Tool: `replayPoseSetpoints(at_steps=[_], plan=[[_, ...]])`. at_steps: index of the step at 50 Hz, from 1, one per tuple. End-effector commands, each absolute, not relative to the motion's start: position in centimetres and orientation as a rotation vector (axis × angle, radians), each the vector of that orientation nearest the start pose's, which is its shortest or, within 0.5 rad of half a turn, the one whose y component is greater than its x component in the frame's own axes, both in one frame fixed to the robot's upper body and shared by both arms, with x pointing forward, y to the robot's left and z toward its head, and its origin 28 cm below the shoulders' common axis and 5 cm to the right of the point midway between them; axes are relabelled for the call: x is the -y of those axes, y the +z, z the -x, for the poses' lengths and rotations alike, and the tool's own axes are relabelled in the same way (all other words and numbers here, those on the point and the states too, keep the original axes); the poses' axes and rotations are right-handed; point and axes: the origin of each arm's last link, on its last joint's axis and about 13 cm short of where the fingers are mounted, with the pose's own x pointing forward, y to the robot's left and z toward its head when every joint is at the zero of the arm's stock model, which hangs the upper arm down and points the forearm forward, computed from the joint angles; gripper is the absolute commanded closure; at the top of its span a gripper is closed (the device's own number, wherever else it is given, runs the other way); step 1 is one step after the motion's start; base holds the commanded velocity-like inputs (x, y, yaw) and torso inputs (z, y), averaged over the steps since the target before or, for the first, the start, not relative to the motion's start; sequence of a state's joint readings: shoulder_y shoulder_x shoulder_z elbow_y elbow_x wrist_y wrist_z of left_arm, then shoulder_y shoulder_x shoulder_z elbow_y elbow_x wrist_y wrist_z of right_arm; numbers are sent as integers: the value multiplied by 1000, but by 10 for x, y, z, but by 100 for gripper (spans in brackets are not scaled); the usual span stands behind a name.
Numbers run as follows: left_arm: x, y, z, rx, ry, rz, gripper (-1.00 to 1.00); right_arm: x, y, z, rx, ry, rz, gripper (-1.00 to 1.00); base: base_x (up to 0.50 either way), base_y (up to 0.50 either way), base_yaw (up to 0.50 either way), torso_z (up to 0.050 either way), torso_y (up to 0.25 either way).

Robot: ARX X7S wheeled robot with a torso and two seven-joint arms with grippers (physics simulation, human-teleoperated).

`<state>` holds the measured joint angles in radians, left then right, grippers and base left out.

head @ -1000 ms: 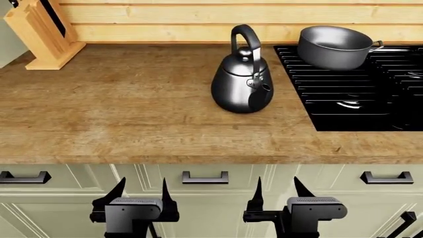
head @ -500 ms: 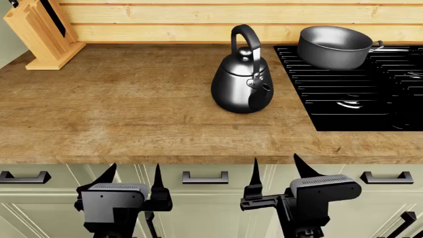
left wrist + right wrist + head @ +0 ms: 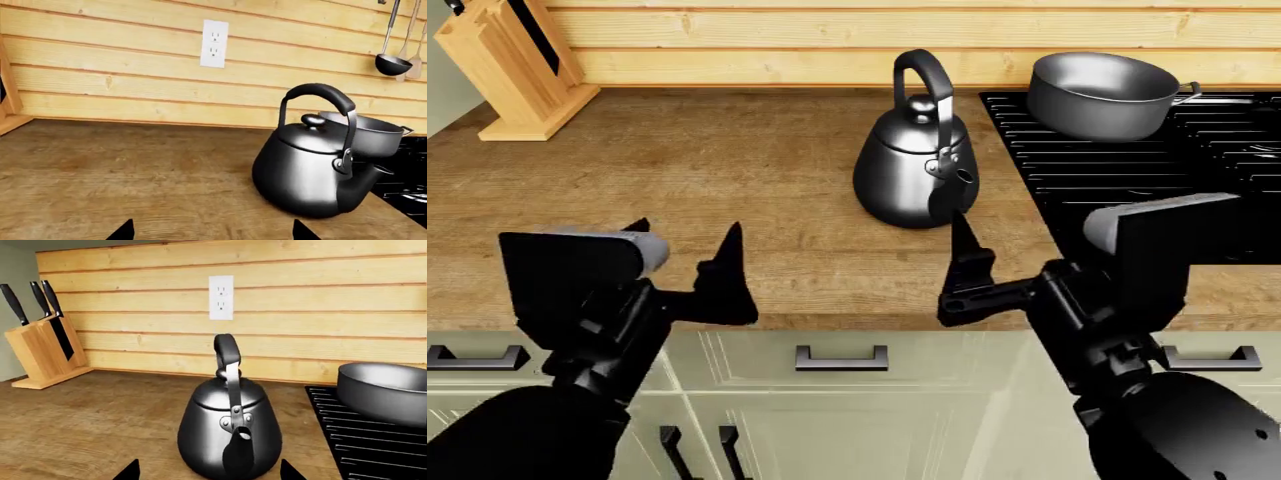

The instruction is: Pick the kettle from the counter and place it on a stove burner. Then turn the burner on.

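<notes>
Right end effector (image 3: pixel 988 270), released and empty, hangs nearer than the equally open left end effector (image 3: pixel 681 265) to the glossy dark-steel kettle (image 3: pixel 916 170) standing upright on the brown wood-grain surface (image 3: pixel 694 180) beside the black stove (image 3: pixel 1148 180), spout toward the robot, arched handle running front-to-back.

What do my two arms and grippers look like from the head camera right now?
Both arms are matte black with bulky rounded segments. Each carries a boxy wrist block with a black top face. The left gripper and right gripper have thin black fingers tapering to sharp points. No cables or markings are visible.
</notes>
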<state>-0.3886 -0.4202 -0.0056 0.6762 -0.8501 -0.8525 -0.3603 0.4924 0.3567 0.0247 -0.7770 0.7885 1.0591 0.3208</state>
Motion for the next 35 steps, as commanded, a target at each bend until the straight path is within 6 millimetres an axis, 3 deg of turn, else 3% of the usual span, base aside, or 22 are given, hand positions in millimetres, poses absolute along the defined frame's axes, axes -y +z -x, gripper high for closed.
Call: replayPoseSetpoints(at_steps=[1,7,18,35], plan=[[-235,237,-241,121,-269,160,-100,120,249,-225,136,272,34,-100,0,0,0,0,0],[-235,251,-252,145,-273,184,-100,122,261,-235,126,264,10,-100,0,0,0,0,0],[-230,244,-257,75,-270,157,-100,118,278,-239,104,271,51,-100,0,0,0,0,0],[-232,243,-259,76,-260,159,-100,113,282,-236,89,303,56,-100,38,0,0,0,0]])
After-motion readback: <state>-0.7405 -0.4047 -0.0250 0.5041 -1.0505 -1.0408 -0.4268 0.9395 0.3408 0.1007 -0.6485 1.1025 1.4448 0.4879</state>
